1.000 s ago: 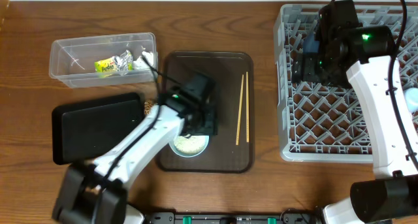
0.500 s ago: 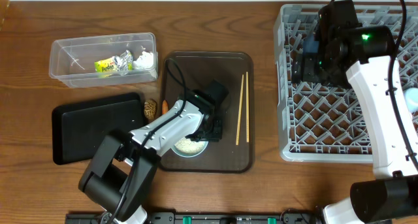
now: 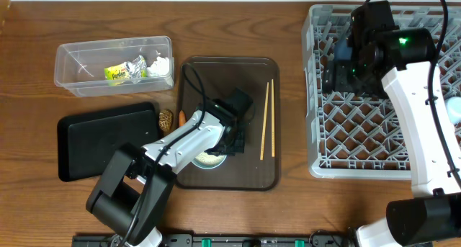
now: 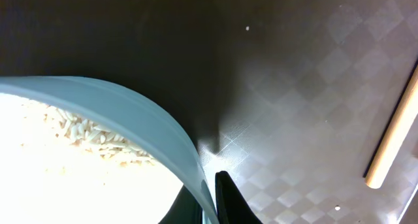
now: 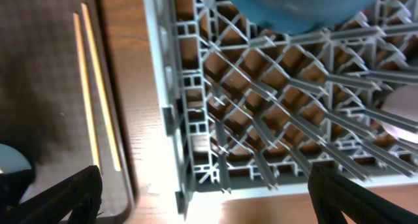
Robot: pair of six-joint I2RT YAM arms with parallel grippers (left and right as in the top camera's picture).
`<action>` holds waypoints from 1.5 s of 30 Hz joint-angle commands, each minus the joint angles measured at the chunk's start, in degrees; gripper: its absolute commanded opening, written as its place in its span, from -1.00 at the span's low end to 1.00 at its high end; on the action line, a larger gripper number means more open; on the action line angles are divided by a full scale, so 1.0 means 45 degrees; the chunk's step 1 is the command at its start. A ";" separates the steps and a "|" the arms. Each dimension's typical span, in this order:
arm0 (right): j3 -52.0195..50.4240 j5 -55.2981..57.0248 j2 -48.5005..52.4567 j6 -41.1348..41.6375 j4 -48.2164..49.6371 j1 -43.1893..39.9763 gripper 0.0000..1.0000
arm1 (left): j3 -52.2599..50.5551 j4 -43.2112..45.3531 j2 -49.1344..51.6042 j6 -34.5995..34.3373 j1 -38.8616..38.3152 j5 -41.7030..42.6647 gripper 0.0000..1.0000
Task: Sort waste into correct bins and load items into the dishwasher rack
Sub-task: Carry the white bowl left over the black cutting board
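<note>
The left fingers (image 4: pixel 225 204) have just clenched on the rim of the light-blue bowl (image 4: pixel 150 129), which holds rice (image 4: pixel 72 126) and sits on the brown tray (image 3: pixel 216 81). The bowl looks ready to lift and empty. The right fingers (image 5: pixel 62 198) hang spread above the rack (image 3: pixel 360 132).

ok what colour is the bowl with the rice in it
The bowl is light blue; left wrist view shows it best.

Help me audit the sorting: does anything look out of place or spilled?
Yes. A brown nut-like piece lies on the table between the black tray and the brown tray, in neither bin, and a short orange stick lies on the brown tray, at its left edge. Two white specks, perhaps rice grains, sit on the brown tray outside the small light-blue bowl.
</note>
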 commanded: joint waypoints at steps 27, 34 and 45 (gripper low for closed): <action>0.0039 0.1739 -0.0092 0.0019 -0.0486 -0.1083 0.89 | 0.2220 -0.3580 -0.3075 0.1996 0.2166 -0.2293 -0.88; 0.0039 0.1734 -0.0092 0.0024 -0.0549 -0.1083 0.89 | 0.2307 -0.3580 -0.3308 0.3487 0.4541 -0.1831 -0.88; 0.0039 0.1739 -0.0092 0.0024 -0.0622 -0.1083 0.89 | 0.2307 -0.3351 -0.3332 0.5867 0.8995 0.3439 -0.88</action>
